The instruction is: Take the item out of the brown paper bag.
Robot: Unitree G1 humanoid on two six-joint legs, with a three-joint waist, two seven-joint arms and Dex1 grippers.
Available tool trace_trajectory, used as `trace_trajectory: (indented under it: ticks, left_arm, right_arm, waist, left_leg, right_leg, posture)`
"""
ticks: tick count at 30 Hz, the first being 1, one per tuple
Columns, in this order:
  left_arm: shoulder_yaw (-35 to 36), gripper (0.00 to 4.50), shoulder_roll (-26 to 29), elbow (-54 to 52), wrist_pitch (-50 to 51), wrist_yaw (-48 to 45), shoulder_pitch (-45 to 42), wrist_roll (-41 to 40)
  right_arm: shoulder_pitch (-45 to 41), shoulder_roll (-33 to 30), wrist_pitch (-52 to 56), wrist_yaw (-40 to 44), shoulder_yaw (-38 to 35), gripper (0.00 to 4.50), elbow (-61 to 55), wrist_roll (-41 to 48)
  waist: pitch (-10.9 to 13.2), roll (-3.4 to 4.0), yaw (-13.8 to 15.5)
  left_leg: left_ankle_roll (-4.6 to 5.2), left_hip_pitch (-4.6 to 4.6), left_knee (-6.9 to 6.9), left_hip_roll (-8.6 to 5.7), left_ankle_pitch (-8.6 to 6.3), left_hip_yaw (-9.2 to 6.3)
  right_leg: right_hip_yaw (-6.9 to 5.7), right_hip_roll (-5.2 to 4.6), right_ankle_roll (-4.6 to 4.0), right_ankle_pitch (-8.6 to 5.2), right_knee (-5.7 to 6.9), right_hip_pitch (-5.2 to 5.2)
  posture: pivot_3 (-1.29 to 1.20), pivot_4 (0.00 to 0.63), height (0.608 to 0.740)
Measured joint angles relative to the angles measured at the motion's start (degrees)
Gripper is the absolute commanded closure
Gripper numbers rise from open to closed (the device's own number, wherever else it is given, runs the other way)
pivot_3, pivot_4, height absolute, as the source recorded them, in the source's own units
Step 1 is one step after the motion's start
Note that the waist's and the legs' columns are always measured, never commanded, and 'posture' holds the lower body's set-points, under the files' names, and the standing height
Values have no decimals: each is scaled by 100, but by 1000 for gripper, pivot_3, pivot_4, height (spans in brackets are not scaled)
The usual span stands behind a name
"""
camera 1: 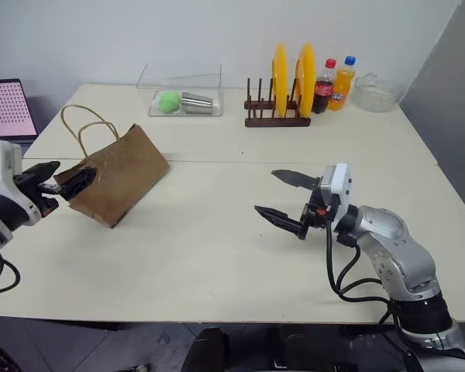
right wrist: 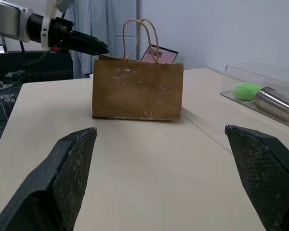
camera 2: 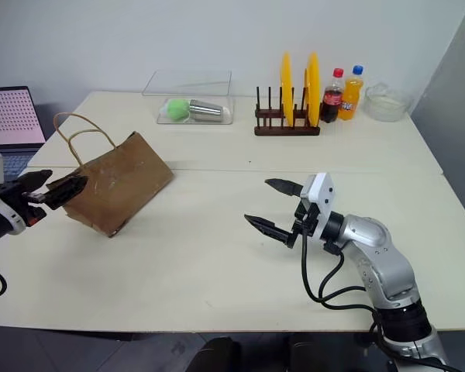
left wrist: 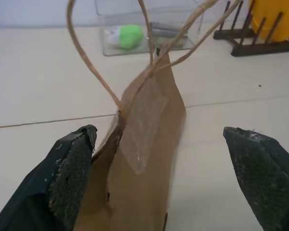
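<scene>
Approach step: my left gripper, spread, at the creased brown paper bag mouth; I'd pinch its rim next, I reckon

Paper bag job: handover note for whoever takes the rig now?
Left claw: open, at the mouth end of the brown paper bag, gripping nothing.
Right claw: open, empty, above bare table, apart from the bag and pointing toward it.
Bag stands on the table, handles up.
The item is not visible; presumably inside the bag.
Done: nothing taken out.
Left: open or steady the bag, reach in, lift the item out.
</scene>
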Motion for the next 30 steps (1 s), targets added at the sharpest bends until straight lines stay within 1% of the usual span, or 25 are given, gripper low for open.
trace_trajectory:
  ticks: [4,7,9,11,14,17,22,25,30]
  left_arm:
    - [-528,38,177,890,-154,-313,-613,350]
    - [-988,38,201,1725,-302,-533,-1248,696]
    - [-1208,38,201,2099,-350,-674,-1549,867]
    - [-1477,38,201,2716,-609,-841,-2020,1121]
    - [-1652,38,200,3468,-971,-985,-2635,1405]
    - [-1735,38,198,3976,-1308,-1147,-3053,1614]
    - [-1748,38,197,4412,-1546,-1449,-3393,1755]
    - [-1748,640,205,4523,-1563,-1657,-3472,1783]
    - [-1746,2237,304,4793,-1776,-1728,-3676,1980]
  right_arm:
    - [8,-22,59,-62,-16,0,-100,1]
    - [11,-61,125,-109,-14,0,-243,2]
    - [10,-99,191,-121,-18,0,-306,4]
    - [-3,-130,254,-146,-17,0,-338,5]
    - [-22,-166,319,-156,-17,0,-419,8]
    - [-30,-179,355,-179,-18,0,-444,9]
    - [-31,-208,443,-225,-19,0,-486,11]
    - [-31,-208,453,-232,-18,0,-496,11]
    - [-57,-209,461,-229,-17,0,-496,11]
  waist:
    - [0,0,-33]
    - [0,-2,-23]
    - [0,-2,-25]
    - [1,-3,-22]
    - [1,-4,-21]
    - [1,-5,-28]
    - [1,-6,-32]
    - [1,-6,-34]
    - [2,-7,-34]
  left_leg:
    - [-1,-14,-2,0,0,8]
    - [-4,-35,-1,0,2,8]
    - [-4,-37,-1,0,2,9]
    - [-4,-37,0,0,2,8]
    - [-3,-39,1,-1,2,9]
    - [-3,-39,1,-1,2,13]
    - [-3,-41,1,-1,2,13]
    - [-3,-41,2,-1,2,14]
    - [-2,-41,4,-1,2,12]
  right_leg:
    - [9,-1,-2,1,4,-20]
    - [9,0,-15,10,14,-46]
    - [9,-1,-27,17,14,-46]
    - [8,-1,-28,18,16,-46]
    - [7,0,-27,17,16,-47]
    - [9,-1,-27,17,16,-48]
    - [8,-1,-27,18,17,-49]
    - [9,-1,-27,18,18,-49]
    - [8,-1,-3,4,22,-49]
  posture:
    - [0,150,740]
    - [0,150,740]
    - [0,150,740]
    - [0,150,740]
    - [0,150,740]
    - [0,150,740]
    - [0,150,740]
    - [0,150,740]
    - [0,150,740]
